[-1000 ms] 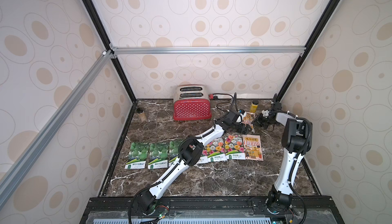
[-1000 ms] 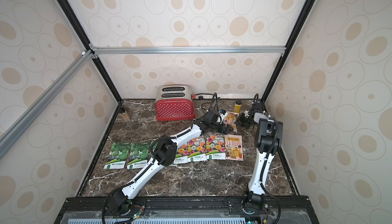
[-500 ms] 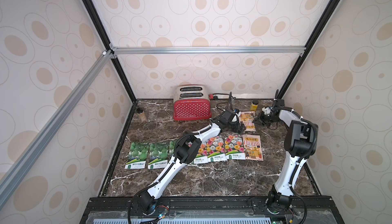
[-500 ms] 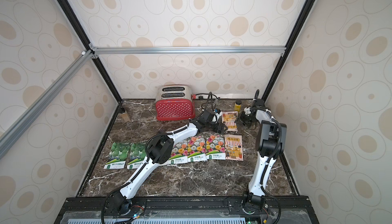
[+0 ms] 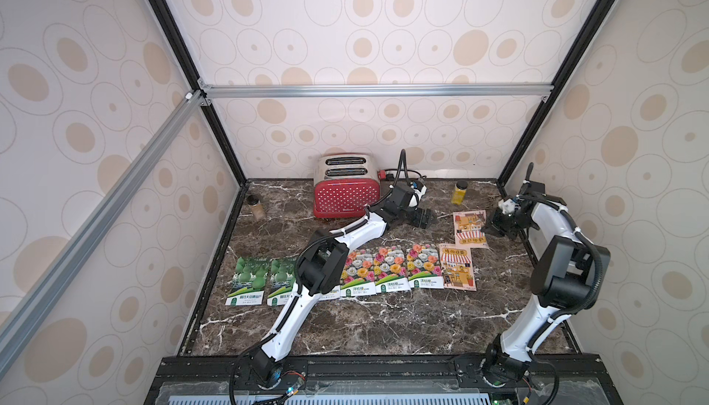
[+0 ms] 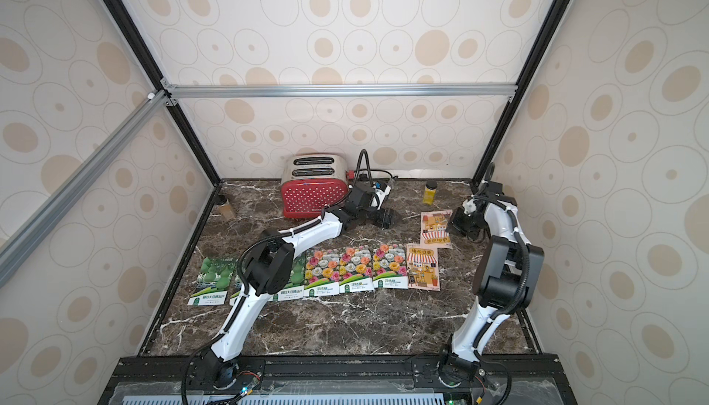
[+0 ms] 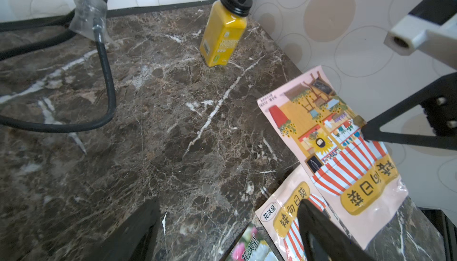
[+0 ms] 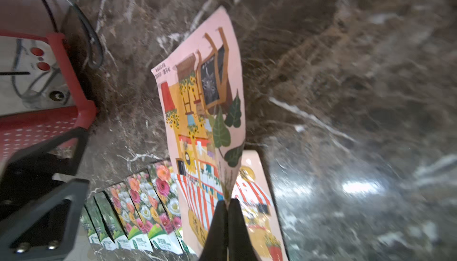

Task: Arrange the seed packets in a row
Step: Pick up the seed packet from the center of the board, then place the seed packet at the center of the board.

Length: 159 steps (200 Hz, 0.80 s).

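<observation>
Seed packets lie in a row: green gourd ones, flower-print ones and a peach shop packet at the right end. The left arm hides part of the green group. A second peach packet hangs tilted just behind the row's right end, and my right gripper is shut on its edge. That packet also shows in the left wrist view. My left gripper stands open and empty above the bare marble, left of the held packet.
A red toaster stands at the back with its black cable trailing over the marble. A yellow spice bottle is at the back right and a brown jar at the back left. The right wall is close behind the right gripper.
The right gripper has carried the peach packet to the right and a little nearer the row. The left gripper has stayed open and drawn apart from the packet.
</observation>
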Motion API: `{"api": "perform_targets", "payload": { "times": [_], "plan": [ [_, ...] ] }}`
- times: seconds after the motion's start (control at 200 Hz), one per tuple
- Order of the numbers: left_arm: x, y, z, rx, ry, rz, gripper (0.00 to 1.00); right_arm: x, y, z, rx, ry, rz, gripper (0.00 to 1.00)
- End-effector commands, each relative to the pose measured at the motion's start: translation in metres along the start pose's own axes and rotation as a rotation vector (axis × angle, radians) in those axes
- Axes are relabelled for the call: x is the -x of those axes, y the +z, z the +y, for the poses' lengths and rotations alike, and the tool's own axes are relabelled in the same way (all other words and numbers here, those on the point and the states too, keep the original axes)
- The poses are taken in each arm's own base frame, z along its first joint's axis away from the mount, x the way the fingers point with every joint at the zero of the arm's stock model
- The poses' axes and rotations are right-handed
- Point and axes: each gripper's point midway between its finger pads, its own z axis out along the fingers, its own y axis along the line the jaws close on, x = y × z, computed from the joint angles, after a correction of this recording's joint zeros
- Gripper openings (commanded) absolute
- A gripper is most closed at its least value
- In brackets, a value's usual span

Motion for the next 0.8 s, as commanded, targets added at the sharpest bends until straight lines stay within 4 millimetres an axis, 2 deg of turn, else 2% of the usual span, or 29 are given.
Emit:
{"api": "perform_targets", "payload": {
  "times": [0.0, 0.125, 0.27, 0.361, 0.501, 0.626, 0.686, 0.791],
  "plan": [
    [0.042, -0.037, -0.023, -0.027, 0.08, -0.091, 0.88, -0.03, -0.018, -0.034, -0.077, 0.024, 0.049, 0.0],
    [0.047, -0.061, -0.021, -0.023, 0.098, -0.102, 0.88, -0.042, -0.03, -0.068, -0.192, 0.061, 0.035, 0.0],
    [0.044, -0.079, -0.01, -0.018, 0.087, -0.102, 0.88, -0.053, -0.037, -0.087, -0.257, 0.075, 0.049, 0.0],
    [0.052, -0.094, -0.003, -0.016, 0.062, -0.138, 0.87, -0.058, -0.038, -0.098, -0.316, 0.077, 0.072, 0.0],
    [0.058, -0.109, 0.001, -0.017, 0.06, -0.172, 0.87, -0.065, -0.029, -0.109, -0.349, 0.094, 0.12, 0.0],
    [0.054, -0.112, 0.008, 0.011, 0.073, -0.162, 0.87, -0.067, -0.023, -0.117, -0.383, 0.101, 0.137, 0.0],
    [0.052, -0.113, 0.01, 0.012, 0.069, -0.159, 0.87, -0.068, -0.014, -0.117, -0.371, 0.095, 0.152, 0.0],
    [0.051, -0.116, 0.01, 0.016, 0.073, -0.155, 0.87, -0.07, -0.002, -0.123, -0.451, 0.059, 0.203, 0.0]
  ]
}}
